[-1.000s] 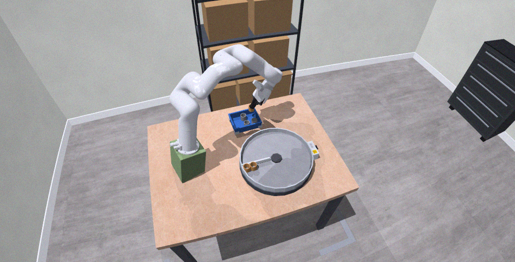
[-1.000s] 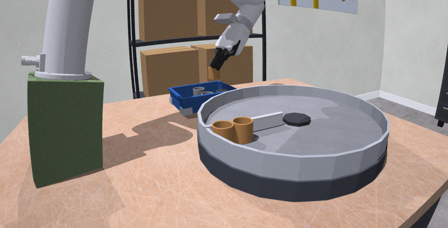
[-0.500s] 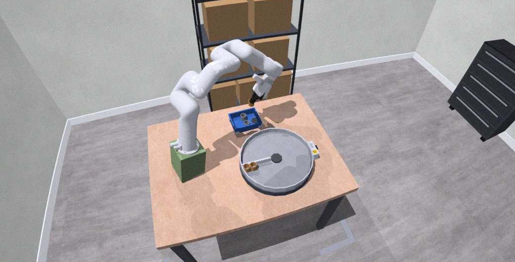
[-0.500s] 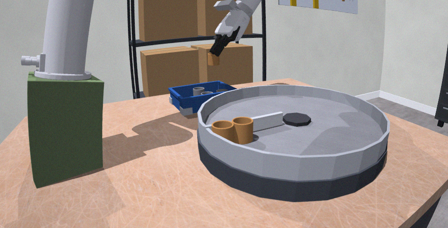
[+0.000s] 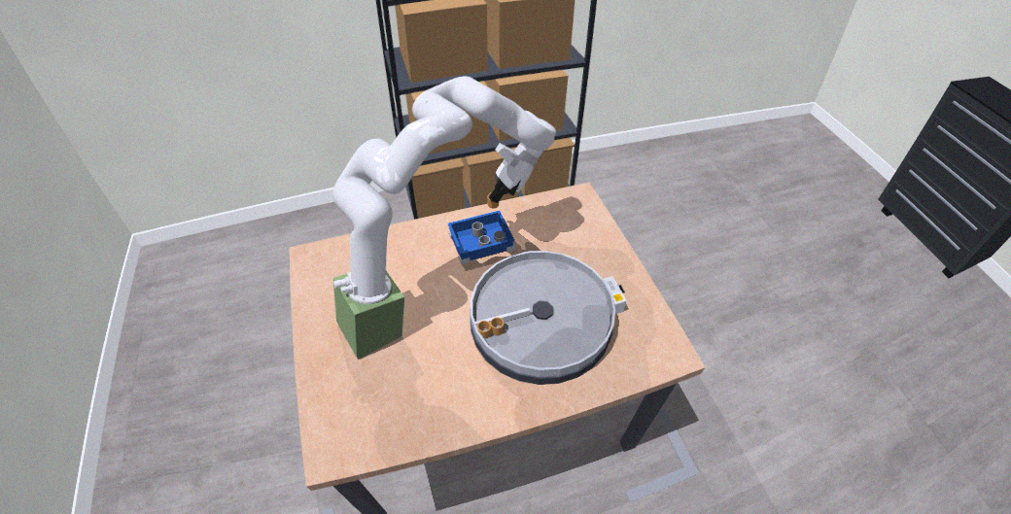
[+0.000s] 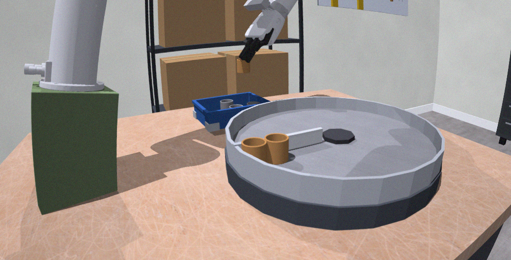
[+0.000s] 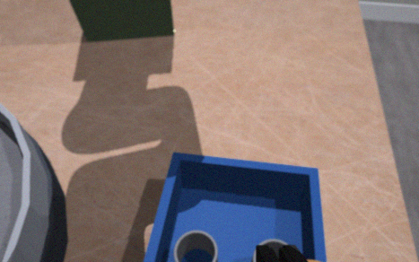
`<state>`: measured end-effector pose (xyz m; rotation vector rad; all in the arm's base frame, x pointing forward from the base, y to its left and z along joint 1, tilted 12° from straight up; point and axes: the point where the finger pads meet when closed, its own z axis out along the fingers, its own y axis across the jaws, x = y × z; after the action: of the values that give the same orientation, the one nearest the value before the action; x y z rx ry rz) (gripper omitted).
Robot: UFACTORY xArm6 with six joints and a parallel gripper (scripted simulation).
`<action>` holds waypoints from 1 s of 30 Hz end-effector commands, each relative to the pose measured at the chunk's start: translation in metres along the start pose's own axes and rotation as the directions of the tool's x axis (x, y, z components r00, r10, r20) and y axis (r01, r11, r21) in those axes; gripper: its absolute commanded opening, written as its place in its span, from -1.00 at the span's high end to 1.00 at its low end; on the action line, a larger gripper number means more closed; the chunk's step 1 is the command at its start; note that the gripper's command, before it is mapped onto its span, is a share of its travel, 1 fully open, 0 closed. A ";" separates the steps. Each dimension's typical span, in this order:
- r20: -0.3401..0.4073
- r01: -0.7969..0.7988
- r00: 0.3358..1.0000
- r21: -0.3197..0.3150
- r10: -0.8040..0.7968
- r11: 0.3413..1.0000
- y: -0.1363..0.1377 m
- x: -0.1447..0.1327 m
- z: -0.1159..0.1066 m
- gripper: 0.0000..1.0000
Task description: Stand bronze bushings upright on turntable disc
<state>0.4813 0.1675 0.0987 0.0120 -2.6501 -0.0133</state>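
Note:
My gripper is shut on the wall of a bronze bushing and holds it in the air above the back of the blue crate. In the wrist view the fingertips show at the bottom edge and the bushing is almost wholly cut off. Several steel bushings, among them one at the back left, are in the crate. Two bronze bushings stand upright side by side on the turntable's disc.
A dark hub sits at the disc's centre. A low divider runs from near it to the raised rim beside the bronze bushings. A small control box is at the turntable's right. The arm's green base is at the left.

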 end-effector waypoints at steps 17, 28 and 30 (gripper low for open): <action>0.006 0.001 1.000 -0.001 -0.001 1.000 -0.024 0.005 0.002 1.00; 0.006 0.001 1.000 -0.001 -0.001 1.000 -0.079 0.017 0.013 1.00; 0.006 0.001 1.000 -0.001 -0.001 1.000 -0.098 0.021 0.017 1.00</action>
<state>0.4637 0.1059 0.0933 0.0134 -2.6459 -0.0121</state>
